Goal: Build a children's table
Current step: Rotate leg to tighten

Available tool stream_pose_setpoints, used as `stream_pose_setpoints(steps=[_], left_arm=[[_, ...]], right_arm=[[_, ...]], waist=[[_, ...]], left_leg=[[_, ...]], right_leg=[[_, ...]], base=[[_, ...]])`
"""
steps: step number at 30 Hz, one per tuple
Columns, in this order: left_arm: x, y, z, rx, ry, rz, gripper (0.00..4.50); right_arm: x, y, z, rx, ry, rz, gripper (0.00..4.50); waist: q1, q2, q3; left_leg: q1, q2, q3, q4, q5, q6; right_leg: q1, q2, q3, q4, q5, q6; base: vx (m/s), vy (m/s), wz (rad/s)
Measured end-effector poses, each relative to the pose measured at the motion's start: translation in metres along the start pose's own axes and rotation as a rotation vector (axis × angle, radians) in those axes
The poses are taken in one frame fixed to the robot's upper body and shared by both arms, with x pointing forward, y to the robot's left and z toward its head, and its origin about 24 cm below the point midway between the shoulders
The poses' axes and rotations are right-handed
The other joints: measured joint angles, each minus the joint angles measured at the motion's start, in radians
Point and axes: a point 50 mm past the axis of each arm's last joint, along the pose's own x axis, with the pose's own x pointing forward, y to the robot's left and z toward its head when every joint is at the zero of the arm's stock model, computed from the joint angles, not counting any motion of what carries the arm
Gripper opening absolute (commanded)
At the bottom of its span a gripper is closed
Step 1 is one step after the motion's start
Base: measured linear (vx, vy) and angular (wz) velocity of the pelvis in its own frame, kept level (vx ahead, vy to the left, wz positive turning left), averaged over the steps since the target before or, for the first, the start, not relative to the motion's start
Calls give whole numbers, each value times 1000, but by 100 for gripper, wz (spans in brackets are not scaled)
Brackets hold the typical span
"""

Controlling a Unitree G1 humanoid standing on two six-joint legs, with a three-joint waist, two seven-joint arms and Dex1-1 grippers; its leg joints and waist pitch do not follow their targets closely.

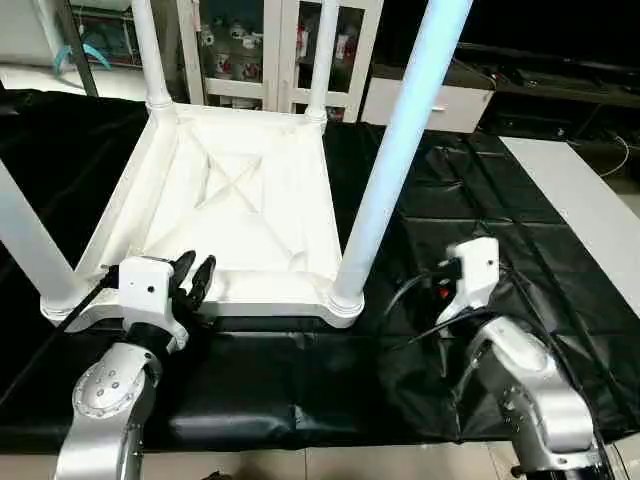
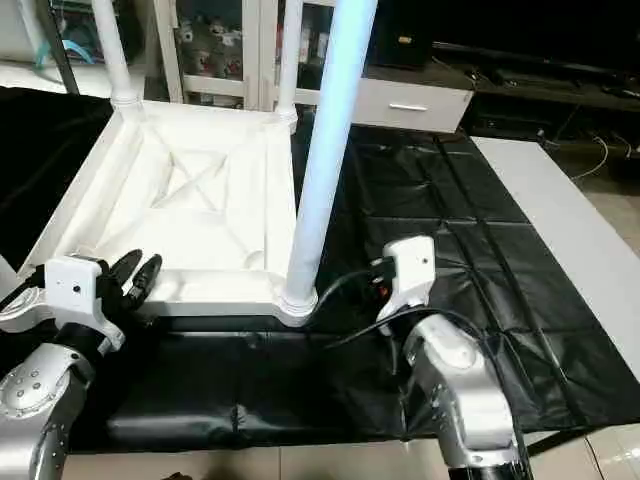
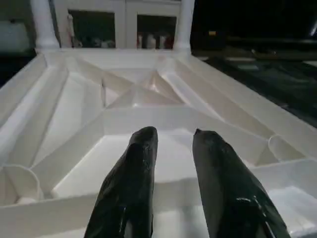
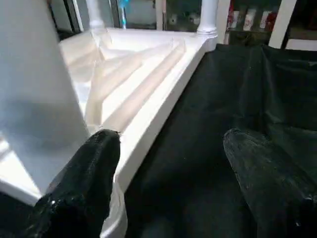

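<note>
We're looking at the top lying underside up on the black cover, and we'll place everything from it. Nearest us, at its near edge, our left gripper hovers with its two fingers a little apart and nothing between them; the left wrist view has them poised just over the near rim, looking into the ribbed underside. Off the top's near right corner, out over the cover, our right gripper stands with jaws spread wide and empty, one finger close beside the corner's leg, though we can't tell if it touches. Now the count: the near right leg stands upright in its socket, the near left leg rises from its corner too, and farther back the far left leg and far right leg are both up at the far corners. So all four legs look fitted. What's left, we'd judge, is checking each is pushed fully home, which we can't see from here, and then turning the table over onto its feet.
</note>
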Motion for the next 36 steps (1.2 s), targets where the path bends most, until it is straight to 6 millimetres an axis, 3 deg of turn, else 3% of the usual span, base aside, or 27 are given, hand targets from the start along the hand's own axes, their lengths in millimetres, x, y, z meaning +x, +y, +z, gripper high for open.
stream_pose_setpoints(steps=[5, 6, 10, 13, 15, 17, 19, 22, 26, 31, 36], left_arm=[[-7, -5, -4, -15, -27, 20, 144], [-12, -4, -3, -48, -57, 21, 170], [-43, -5, -6, -144, -106, -115, 190], [-57, 15, -5, -71, -146, -51, 216], [-65, 45, -5, 2, -147, 19, 241], [-71, 61, -5, 12, -146, 69, 255], [-80, 69, -4, 27, -156, 79, 260], [-95, 70, -6, 40, -167, 122, 294], [-97, 73, 6, 71, -254, 218, 320], [-78, 84, 33, 141, -322, 197, 366], [-63, 87, 40, 155, -323, 170, 397]], right_arm=[[-3, 3, -3, 4, -4, 51, 365], [-4, 5, -2, 20, -10, 85, 365], [-7, 7, 0, 2, -2, 190, 365], [-6, 13, 0, 19, -3, 264, 365], [-7, 17, 2, 26, -6, 310, 365], [-8, 17, 3, 22, -7, 320, 365], [-6, 17, 4, 19, -14, 307, 365], [-2, 11, 6, 43, -39, 249, 365], [-2, 7, 6, 65, -50, 225, 365], [3, 6, 14, 82, -91, 202, 365], [4, 6, 9, 105, -78, 197, 365]], waist=[[1, -19, -1], [0, -22, -3], [3, -35, -3], [8, -43, -2], [15, -48, -3], [20, -49, -3], [25, -60, -5], [23, -67, -4], [28, -72, -4], [28, -72, -4], [24, -68, -2]], left_leg=[[0, 0, -1, 0, 0, 0], [0, 0, -1, 0, 0, 0], [-1, 0, -1, 0, -1, 1], [0, 1, -2, 0, -1, 1], [3, 1, -4, 0, -1, 0], [3, 1, -4, 0, -1, 0], [3, 1, -5, 3, -1, 1], [2, 0, -8, 8, -2, 2], [2, 0, -13, 11, -2, 2], [2, 0, -22, 11, -1, 2], [2, -1, -24, 13, -1, 1]], right_leg=[[0, 0, 0, 0, 0, 0], [0, 0, 0, 0, 0, 1], [-1, 0, 0, -1, -1, 3], [0, 2, 0, 0, -1, 3], [0, 4, 1, 0, -1, 3], [0, 4, 2, 0, -1, 3], [2, 4, 4, 0, -1, 3], [5, 4, 6, -3, -2, 3], [7, 4, 4, -2, -2, 3], [10, 8, 2, 0, -2, 3], [12, 8, 2, -1, -2, 3]], base=[[0, 0, 0], [0, 0, 0], [0, 0, 0], [0, 0, 0], [0, 0, 0], [0, 0, 0], [0, 0, 0], [0, 0, 0], [0, 0, 0], [0, 0, 0], [0, 0, 0]])
